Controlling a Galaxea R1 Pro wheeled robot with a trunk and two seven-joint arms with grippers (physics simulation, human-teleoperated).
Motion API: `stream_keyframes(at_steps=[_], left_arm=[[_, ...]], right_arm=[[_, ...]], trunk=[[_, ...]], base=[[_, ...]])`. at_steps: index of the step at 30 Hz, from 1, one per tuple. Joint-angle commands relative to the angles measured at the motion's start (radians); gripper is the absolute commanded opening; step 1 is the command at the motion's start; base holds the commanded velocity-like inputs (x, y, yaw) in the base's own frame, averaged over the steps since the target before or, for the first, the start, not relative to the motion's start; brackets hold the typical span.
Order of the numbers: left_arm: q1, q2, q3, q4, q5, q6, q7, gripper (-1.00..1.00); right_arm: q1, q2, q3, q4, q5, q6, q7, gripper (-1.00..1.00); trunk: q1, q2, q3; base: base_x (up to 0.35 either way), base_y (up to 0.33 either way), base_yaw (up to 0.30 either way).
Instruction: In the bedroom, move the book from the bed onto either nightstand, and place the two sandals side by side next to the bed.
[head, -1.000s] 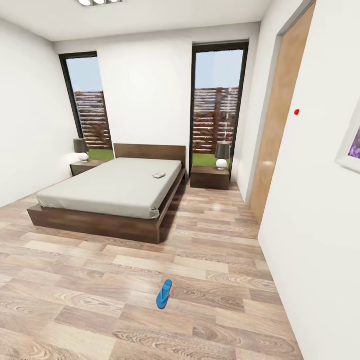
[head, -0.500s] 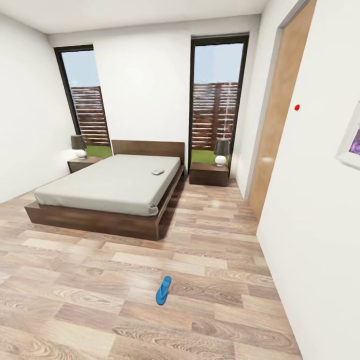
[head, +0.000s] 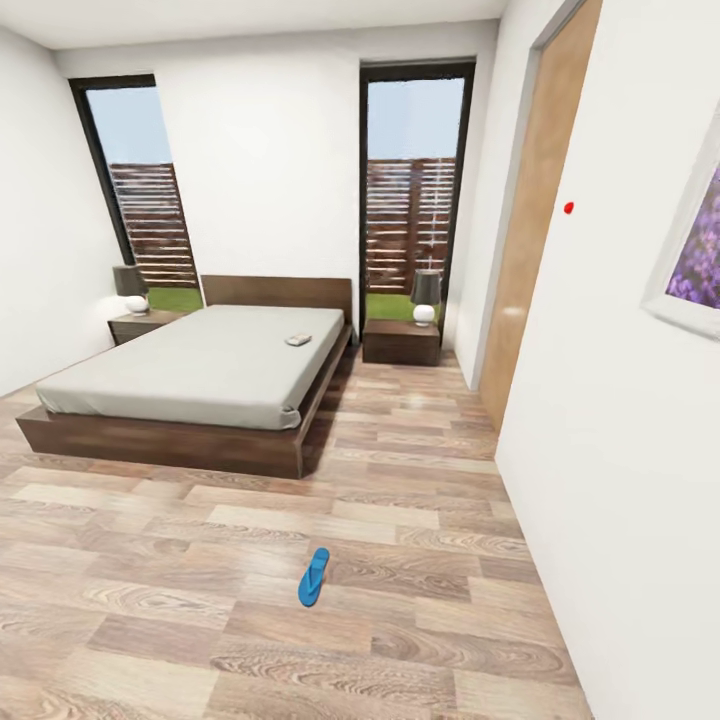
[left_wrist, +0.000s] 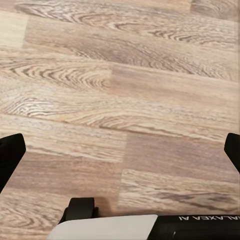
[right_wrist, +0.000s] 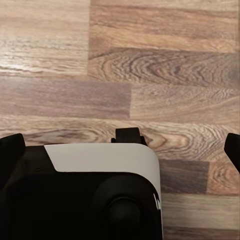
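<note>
Nothing done yet | book (head: 298, 340) lies on bed (head: 190, 375) at 11 o'clock | one sandal (head: 313, 577) on floor at 6 o'clock | nightstand (head: 401, 342) bookless | left gripper (left_wrist: 120, 150) and right gripper (right_wrist: 120, 145) spread wide, grasping nothing

The head camera is swinging right and creeping forward: the bed (head: 190, 385), the book (head: 298, 340) and the lone sandal (head: 313, 577) are sliding left in view, while the framed purple picture (head: 690, 255) is widening on the right wall.
</note>
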Motion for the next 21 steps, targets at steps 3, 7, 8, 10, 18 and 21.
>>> stream_keyframes(at_steps=[3,7,8,10,18,21], left_arm=[[0.0,0.0,0.0,0.0,0.002,-0.003,0.0,1.0],[0.0,0.0,0.0,0.0,0.002,-0.002,0.0,1.0],[0.0,0.0,0.0,0.0,0.002,-0.002,0.0,1.0],[0.0,0.0,0.001,0.0,0.003,-0.002,0.0,1.0],[0.0,0.001,0.001,0.0,0.003,-0.002,0.0,1.0],[0.0,0.0,0.0,0.0,0.004,-0.002,0.0,1.0]], right_arm=[[0.0,0.001,-0.004,0.0,0.001,-0.002,0.001,1.0],[0.0,0.002,-0.004,0.0,0.001,-0.002,0.001,1.0],[0.0,0.002,-0.005,0.0,0.001,-0.002,0.001,1.0],[0.0,0.002,-0.005,0.0,0.001,-0.002,0.0,1.0],[0.0,0.002,-0.007,0.0,0.001,-0.002,0.0,1.0],[0.0,0.002,-0.008,0.0,0.001,-0.002,-0.001,1.0]], trunk=[[0.0,0.0,-0.001],[0.0,0.0,-0.002],[0.0,0.0,-0.002],[0.0,0.0,-0.002],[0.0,0.0,-0.002],[0.0,0.0,-0.002]], base=[[0.0,0.0,-0.025],[0.025,0.0,-0.007],[0.171,0.0,-0.002],[0.233,0.0,-0.001],[0.297,0.0,0.0],[0.311,0.0,0.0]])
